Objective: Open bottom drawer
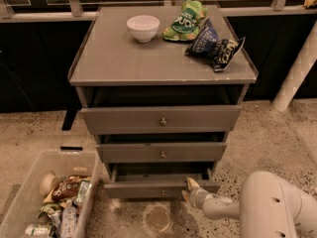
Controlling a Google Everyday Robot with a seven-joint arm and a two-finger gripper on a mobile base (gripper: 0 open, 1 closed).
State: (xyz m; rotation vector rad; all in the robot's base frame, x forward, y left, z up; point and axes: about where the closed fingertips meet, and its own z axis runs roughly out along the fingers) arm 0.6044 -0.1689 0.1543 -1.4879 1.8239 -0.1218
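A grey cabinet (124,58) stands on a speckled floor, its three drawers each pulled out a little. The top drawer (124,119) has the widest front, the middle drawer (129,152) is narrower, and the bottom drawer (138,189) shows the slimmest panel, with a dark gap behind it. The gripper (189,190) sits at the right part of the bottom drawer's front, right of its small knob (162,192) – its white arm (270,207) reaches in from the lower right. On the cabinet top are a white bowl (143,28), a green snack bag (185,20) and a dark blue snack bag (204,38). At lower left stands a clear plastic bin (54,155) – holding assorted packets.
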